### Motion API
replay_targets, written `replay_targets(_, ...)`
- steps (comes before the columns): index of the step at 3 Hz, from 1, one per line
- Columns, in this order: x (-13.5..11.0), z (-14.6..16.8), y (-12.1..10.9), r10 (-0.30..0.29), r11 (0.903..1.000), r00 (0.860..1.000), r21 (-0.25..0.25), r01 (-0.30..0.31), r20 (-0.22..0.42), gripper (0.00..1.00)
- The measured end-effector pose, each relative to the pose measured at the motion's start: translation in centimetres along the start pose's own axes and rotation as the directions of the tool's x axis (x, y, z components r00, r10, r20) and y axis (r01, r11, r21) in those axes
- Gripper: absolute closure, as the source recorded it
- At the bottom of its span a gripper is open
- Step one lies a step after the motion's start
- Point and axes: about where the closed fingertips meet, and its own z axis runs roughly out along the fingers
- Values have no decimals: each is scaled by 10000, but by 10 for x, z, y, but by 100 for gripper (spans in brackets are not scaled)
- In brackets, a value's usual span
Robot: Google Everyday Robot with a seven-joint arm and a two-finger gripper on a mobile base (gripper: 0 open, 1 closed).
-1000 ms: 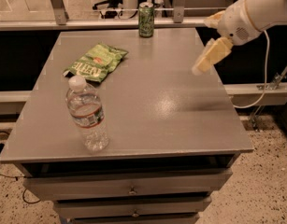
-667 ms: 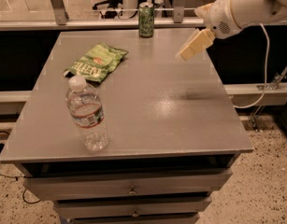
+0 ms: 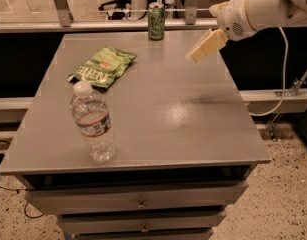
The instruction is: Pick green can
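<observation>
The green can [image 3: 156, 20] stands upright at the far edge of the grey table [image 3: 158, 109], near its middle. It is slim, with pale markings and a silver top. My gripper [image 3: 198, 53] hangs in the air over the far right part of the table, to the right of the can and a little nearer to me, well apart from it. It holds nothing. The white arm reaches in from the upper right.
A crinkled green chip bag [image 3: 103, 66] lies flat on the left half of the table. A clear water bottle [image 3: 93, 121] stands upright near the front left. Drawers sit below the tabletop. A metal rail runs behind the table.
My gripper has moved left and toward the far edge, closer to the green can. The can, bag and bottle have not moved.
</observation>
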Motion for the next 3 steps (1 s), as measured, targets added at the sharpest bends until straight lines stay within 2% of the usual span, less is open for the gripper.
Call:
replay_targets(1, -5, 26, -25, 794, 9930, 9930, 802, -864, 869, 0)
replay_targets(2, -13, 61, -65, 1724, 9675, 9636, 1483, -2046, 2042, 0)
replay_targets(3, -22, 95, -96, 2030, 9514, 9396, 1713, -2558, 2754, 0)
